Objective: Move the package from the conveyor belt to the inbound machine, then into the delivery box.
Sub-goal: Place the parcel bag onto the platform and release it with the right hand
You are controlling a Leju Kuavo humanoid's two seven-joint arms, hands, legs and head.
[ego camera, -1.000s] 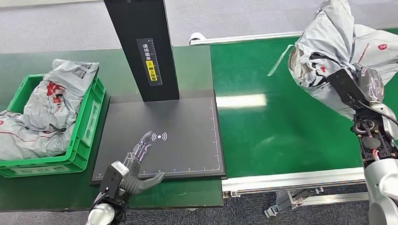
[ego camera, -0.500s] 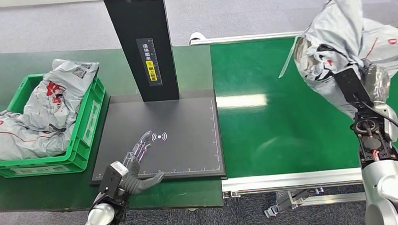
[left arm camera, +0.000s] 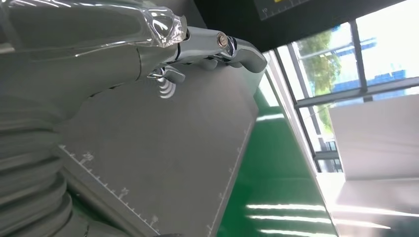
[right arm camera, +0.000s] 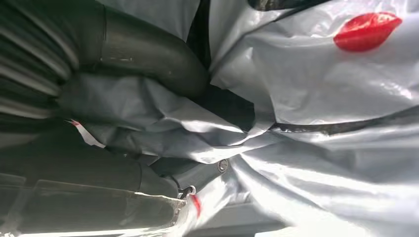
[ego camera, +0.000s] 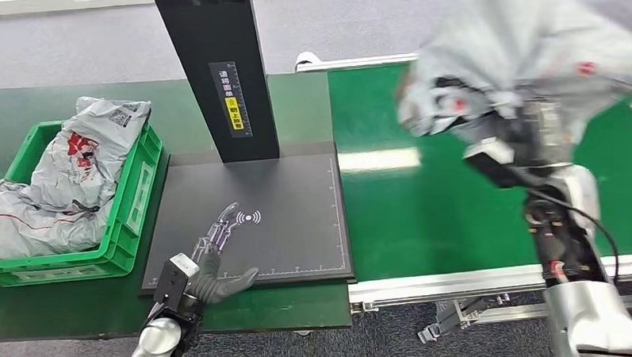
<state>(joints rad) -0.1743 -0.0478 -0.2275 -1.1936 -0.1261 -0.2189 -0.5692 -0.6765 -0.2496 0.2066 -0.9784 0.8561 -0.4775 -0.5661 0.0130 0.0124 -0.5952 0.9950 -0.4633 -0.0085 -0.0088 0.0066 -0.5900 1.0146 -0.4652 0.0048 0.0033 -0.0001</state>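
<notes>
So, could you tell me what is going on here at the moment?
The right hand grips a grey package, lifted above the conveyor belt. The picture is blurred there, so it looks mid-move. The left hand rests open at the near edge of the inbound machine, whose plate is bare. The green box on the left already holds grey packages.

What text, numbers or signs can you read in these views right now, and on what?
Wireless-wave sign: printed white on the scanner pad, beside the left robot hand.
"20": ruler mark along the pad's edge, in the left wrist view; the other numerals are too small.
Column label: characters and yellow sticker, too small to read.
Packages in the green crate: printed codes and red logos, unreadable.
Held package: blurred; red logos, no legible text.
</notes>
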